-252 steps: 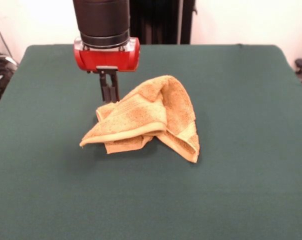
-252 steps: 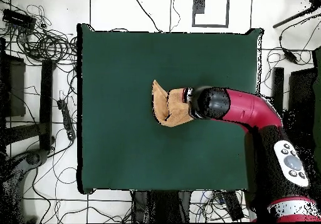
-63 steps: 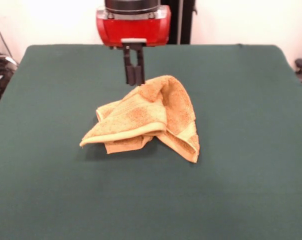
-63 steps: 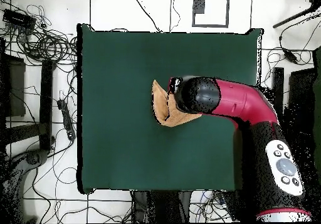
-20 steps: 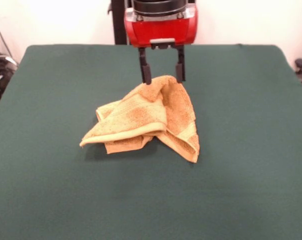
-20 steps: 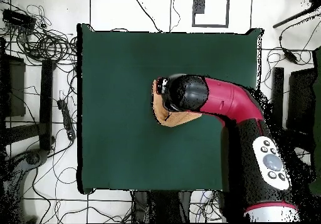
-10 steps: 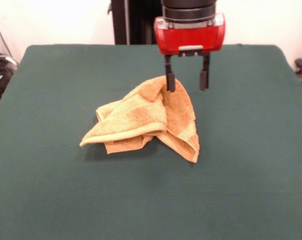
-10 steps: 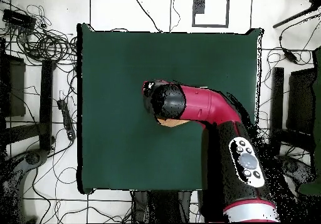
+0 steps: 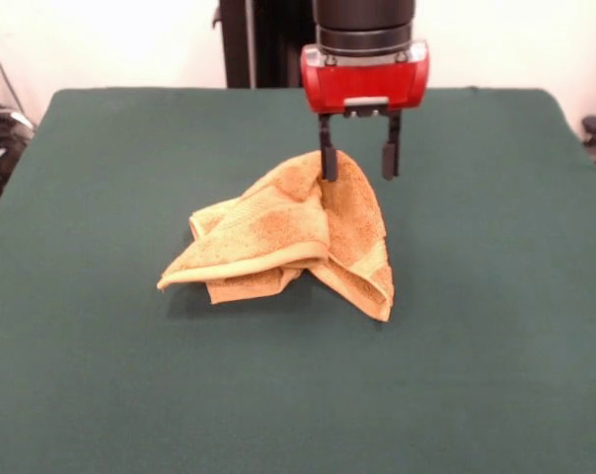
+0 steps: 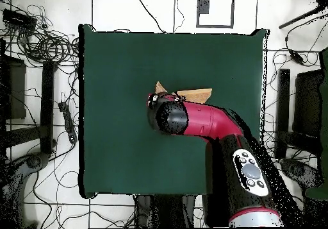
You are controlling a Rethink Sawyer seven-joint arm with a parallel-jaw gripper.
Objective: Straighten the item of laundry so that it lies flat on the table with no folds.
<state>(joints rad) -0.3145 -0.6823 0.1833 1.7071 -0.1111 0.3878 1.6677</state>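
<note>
Surface: dark green cloth is seen stretched over the table (image 9: 101,375), matte and smooth, filling most of the front view; pale wall is seen behind it at the top edge.
Surroundings: tiled pale floor with tangled black cables (image 10: 45,43) is seen left of the table in the overhead view.
Towel material: mustard-yellow terry hand towel (image 9: 288,237), looped nap, with a flatter, paler woven border band along its folded edges.
Towel shape: crumpled into a rough tent, peaked at the upper right and spread low toward the lower left; several layers are seen folded over one another.
Towel place: near the table's middle in the front view, slightly above centre; in the overhead view only two tan corners (image 10: 192,95) are shown just above the arm.
Towel axis: long axis is run from the lower left of the front view up to the peak at upper right; a second flap is hung down to the lower right.
Arm: red and black housing (image 10: 211,127), glossy, entering from above in the front view.
Gripper (image 9: 357,158): two thin black fingers (image 9: 328,158) are held apart, nothing clasped; the picture-left finger is seen at the towel's peak, the other beside the towel over the cloth. Contact cannot be judged.
</note>
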